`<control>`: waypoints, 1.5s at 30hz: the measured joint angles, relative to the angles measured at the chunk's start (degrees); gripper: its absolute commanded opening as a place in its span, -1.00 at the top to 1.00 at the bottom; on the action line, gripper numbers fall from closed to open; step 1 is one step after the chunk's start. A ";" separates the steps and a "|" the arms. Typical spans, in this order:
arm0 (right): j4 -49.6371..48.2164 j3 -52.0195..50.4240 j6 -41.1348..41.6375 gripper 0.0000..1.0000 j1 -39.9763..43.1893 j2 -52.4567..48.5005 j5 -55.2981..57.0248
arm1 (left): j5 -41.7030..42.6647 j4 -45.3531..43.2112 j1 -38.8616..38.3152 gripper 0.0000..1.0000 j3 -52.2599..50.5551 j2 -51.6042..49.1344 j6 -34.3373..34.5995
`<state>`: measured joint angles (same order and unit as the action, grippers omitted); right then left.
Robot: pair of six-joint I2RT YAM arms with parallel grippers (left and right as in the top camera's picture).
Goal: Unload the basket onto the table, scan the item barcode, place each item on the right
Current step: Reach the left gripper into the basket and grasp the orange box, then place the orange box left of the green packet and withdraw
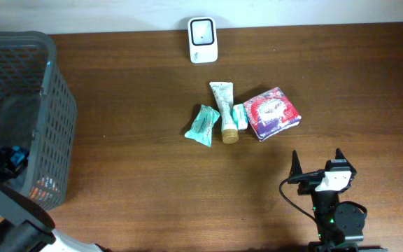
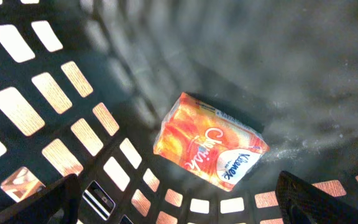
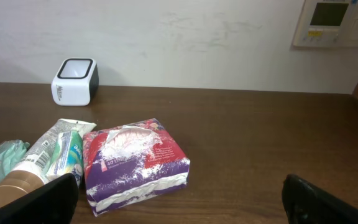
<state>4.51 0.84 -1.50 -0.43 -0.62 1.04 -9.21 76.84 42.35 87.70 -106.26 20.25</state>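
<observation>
The left arm reaches down into the basket (image 1: 54, 105), its left gripper (image 2: 178, 202) spread wide and empty above the orange tissue pack (image 2: 210, 142) on the basket floor. The right gripper (image 1: 317, 162), also wide open and empty, sits low over the counter (image 1: 138, 161), facing the scanner (image 1: 203, 40).

A: Setting?

B: Mock shop checkout staged indoors. Lab or office, can't tell which.

A: Evidence?

B: White barcode scanner (image 1: 203, 40) at the back edge of a dark wood tabletop (image 1: 152, 196). Grey plastic shopping basket (image 1: 56, 105) on the left, orange tissue pack (image 2: 210, 149) lying inside it. Retail goods bunched mid-tabletop: red-purple tissue pack (image 1: 272, 113), cream tube (image 1: 224, 105), green packet (image 1: 202, 126).

A: Why staged, not a real shop?

B: Robot arm (image 1: 336, 217) at the near edge. Plain white wall (image 3: 197, 37) right behind the tabletop, with a wall control panel (image 3: 331, 22) and small display, top right.
</observation>
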 measured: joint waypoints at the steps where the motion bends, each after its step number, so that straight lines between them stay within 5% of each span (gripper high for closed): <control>1: 0.00 0.00 0.02 -0.97 0.00 0.00 0.00 | 0.20 -0.44 0.00 -0.86 -0.57 0.00 0.76; 5: 0.00 0.00 -0.02 -0.97 0.00 0.00 0.00 | 1.33 -4.63 0.00 -0.58 -4.39 -0.57 2.60; 10: 0.00 0.00 -0.02 -0.97 0.00 0.00 0.00 | 2.23 -6.93 0.00 -0.49 -4.74 -4.04 3.19; 15: 0.00 0.00 0.02 -0.97 0.00 0.00 0.02 | 6.60 -7.28 0.00 0.02 -4.98 -9.49 3.15; 20: 0.00 0.00 0.00 -0.97 0.00 0.00 0.00 | 7.10 -8.00 0.02 1.00 -4.98 -9.60 3.08; 27: 0.02 0.00 0.00 -0.97 0.00 0.00 0.00 | 7.50 1.05 0.07 1.00 5.90 -12.15 3.19; 36: 0.00 0.00 0.02 -0.97 0.00 0.00 0.02 | 8.20 19.17 0.04 1.00 61.64 -11.96 2.71; 40: 0.02 0.00 -0.02 -0.97 0.00 0.00 0.00 | 19.17 19.54 -2.47 1.00 78.29 -8.24 -1.77; 45: 0.00 0.00 0.02 -0.98 0.00 0.00 0.00 | 31.50 19.61 -18.18 1.00 88.24 -2.34 -8.83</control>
<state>4.51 0.84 -1.48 -0.43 -0.62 1.04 22.28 96.44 24.16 175.94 -108.60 11.42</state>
